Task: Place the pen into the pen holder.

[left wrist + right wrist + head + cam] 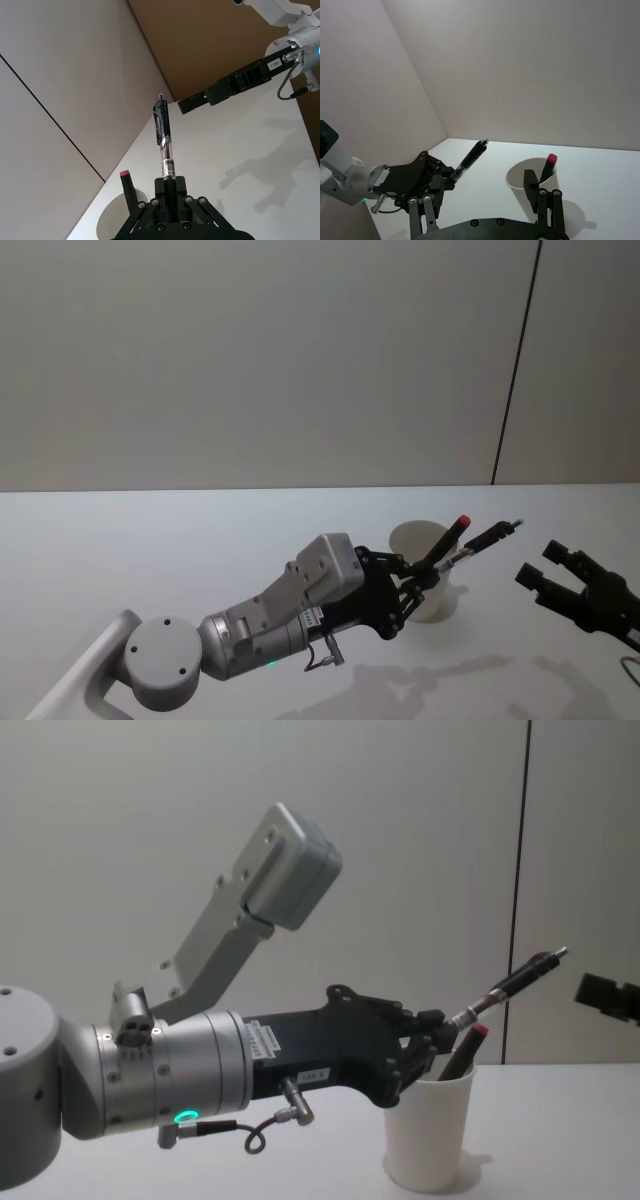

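- Plain grey walls with one dark vertical seam back a white table.
- Pen: black and slim, with a clear section near the grip. It is held by its lower end, tilted upward and to the right, tip in the air, pointing away from the cup. It is not yet inside.
- Handling judgement: the pen appears light and rigid, with a smooth barrel that may slip. Holding it near one end leaves a long free length, so it may pivot if knocked.
- Pen holder: white tapered paper cup, upright on the table. Judged light and easy to tip, with thin walls that dent.
- Red-capped pen: stands leaning inside the cup and takes up part of the opening.
- Left gripper: jaws clamped on the pen's end, close against the cup's near side.
- Right gripper: jaws spread and holding nothing, hovering well to the right of the cup.
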